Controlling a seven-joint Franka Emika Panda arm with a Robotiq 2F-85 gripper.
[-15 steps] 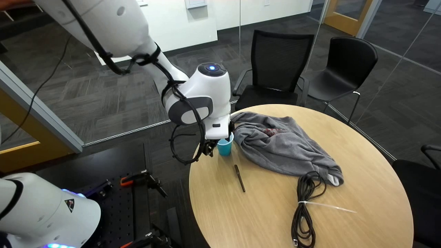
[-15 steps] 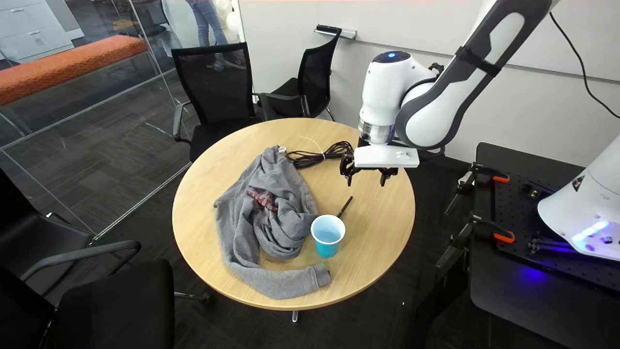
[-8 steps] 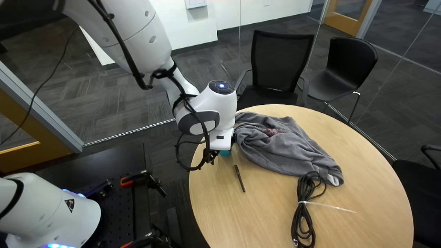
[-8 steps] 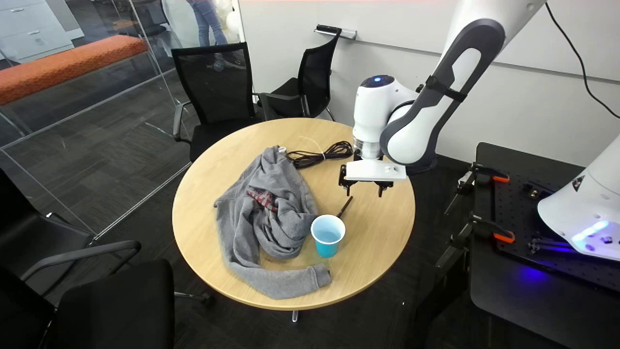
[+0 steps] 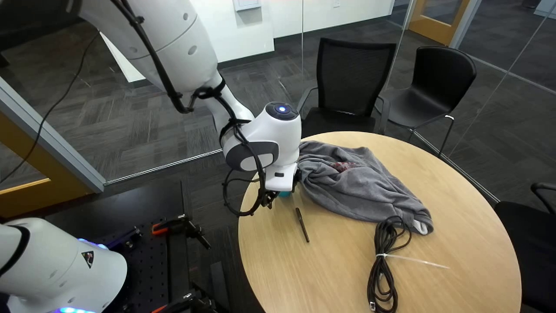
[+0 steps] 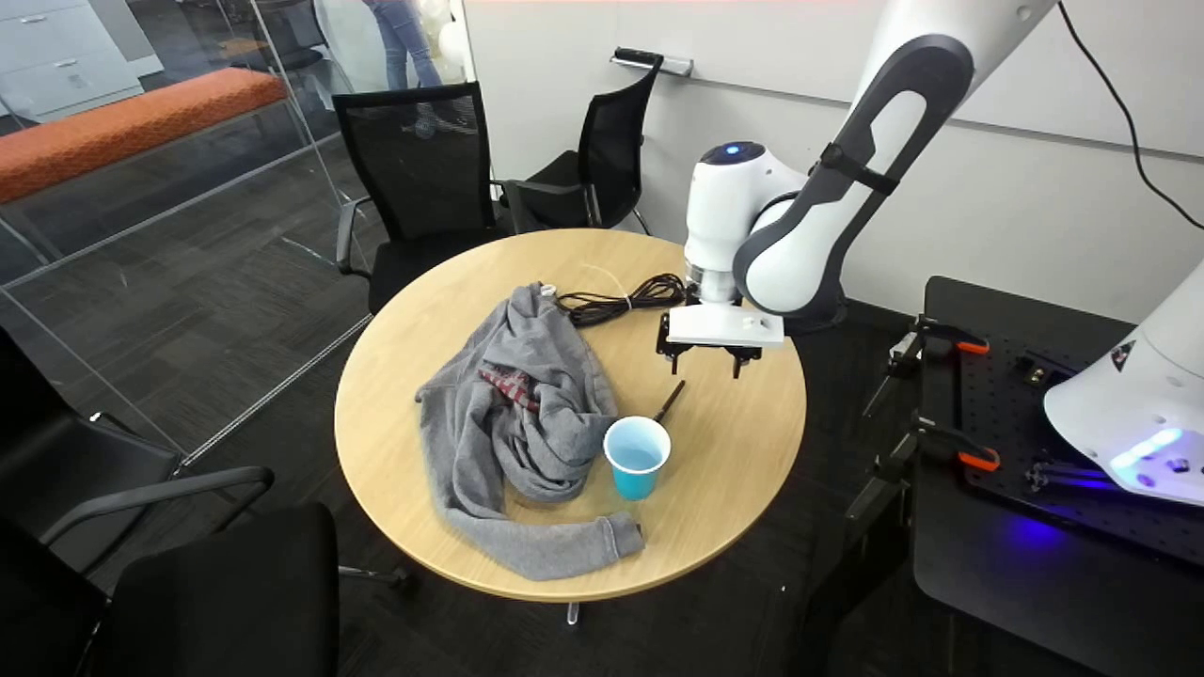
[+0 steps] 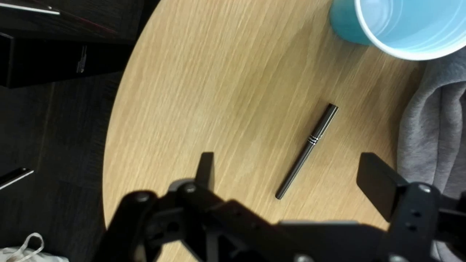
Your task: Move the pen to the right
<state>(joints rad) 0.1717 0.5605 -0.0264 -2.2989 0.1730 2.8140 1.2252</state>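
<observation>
The pen [image 7: 305,153] is a thin dark stick with a silver band. It lies flat on the round wooden table [image 7: 164,109], slanted in the wrist view. It also shows in both exterior views [image 5: 302,225] [image 6: 671,401]; in the latter the blue cup hides its near end. My gripper [image 7: 287,159] is open and empty, and it also shows in an exterior view [image 6: 705,365]. It is above the table. In the wrist view the pen's lower part appears between the two fingers, and its upper part lies beyond the fingertips. The pen touches neither finger.
A blue cup [image 6: 636,475] stands close to the pen's end; it also shows in the wrist view [image 7: 349,27]. A grey cloth [image 5: 360,187] is heaped on the table beside them. A coiled black cable [image 5: 384,269] lies on the table. Black chairs [image 5: 356,78] stand around.
Over the last second the arm has come down and moved inward over the table, bringing the open gripper closer to the pen. In the last half second it has barely moved. The pen has not moved.
</observation>
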